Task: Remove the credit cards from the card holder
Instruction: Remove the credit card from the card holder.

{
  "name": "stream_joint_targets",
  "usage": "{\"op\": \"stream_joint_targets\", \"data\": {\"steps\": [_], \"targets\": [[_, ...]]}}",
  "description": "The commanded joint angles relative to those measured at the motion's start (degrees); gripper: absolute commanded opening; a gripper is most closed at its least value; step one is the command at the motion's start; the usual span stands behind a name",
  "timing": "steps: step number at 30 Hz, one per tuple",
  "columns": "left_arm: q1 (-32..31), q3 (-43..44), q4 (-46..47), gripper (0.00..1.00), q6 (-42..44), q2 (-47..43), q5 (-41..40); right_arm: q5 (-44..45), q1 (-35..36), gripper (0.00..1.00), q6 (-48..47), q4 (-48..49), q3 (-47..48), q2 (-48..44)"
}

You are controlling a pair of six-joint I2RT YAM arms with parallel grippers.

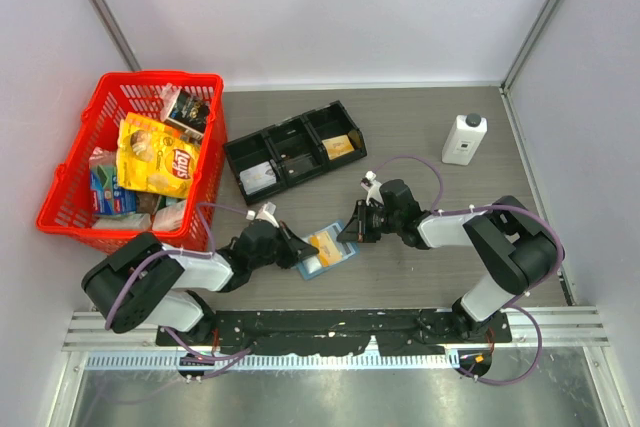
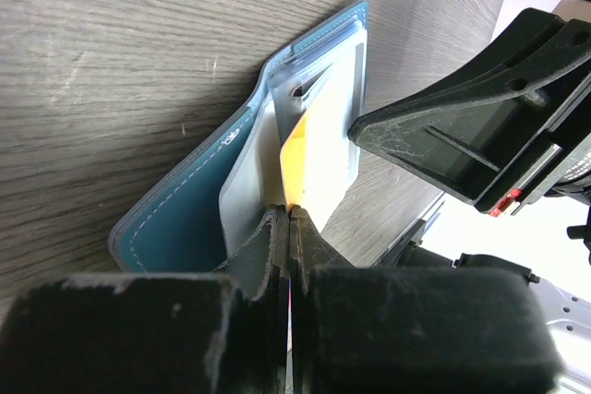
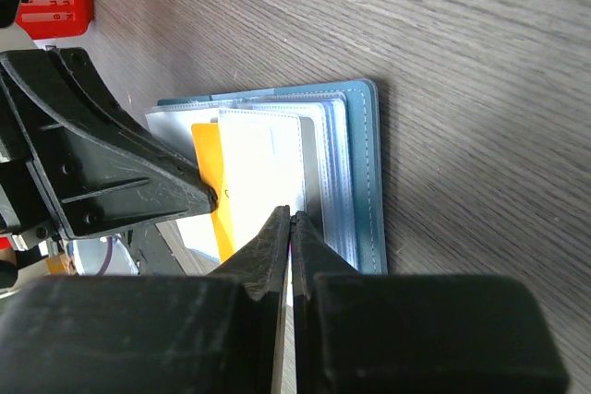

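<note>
The light-blue card holder [image 1: 330,253] lies open on the table between my two grippers; its blue cover shows in the left wrist view [image 2: 175,219] and the right wrist view [image 3: 366,182]. Its clear inner sleeves stand fanned up. A yellow-orange card [image 2: 297,149] sticks out of a sleeve, and a whitish card [image 3: 263,173] lies beside it. My left gripper [image 1: 297,247] is shut with its tips [image 2: 291,212] on the edge of the yellow-orange card. My right gripper [image 1: 350,230] is shut with its tips [image 3: 292,217] on the edge of the whitish sleeve page.
A black three-compartment tray [image 1: 280,125] holding a few cards stands behind the holder. A red basket [image 1: 160,77] of snack packets is at the far left. A white bottle [image 1: 464,139] stands at the back right.
</note>
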Motion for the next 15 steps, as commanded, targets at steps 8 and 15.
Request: {"op": "stream_joint_targets", "data": {"steps": [8,15], "targets": [[0.5,-1.0,2.0,0.3,0.5,0.4,-1.1,5.0,-0.5,0.08,-3.6,-9.0,-1.6,3.4],[0.5,-0.2,4.8,0.31,0.3,4.3,-0.3,4.8,-0.5,0.08,-3.5,-8.8,-1.6,3.7]]}}
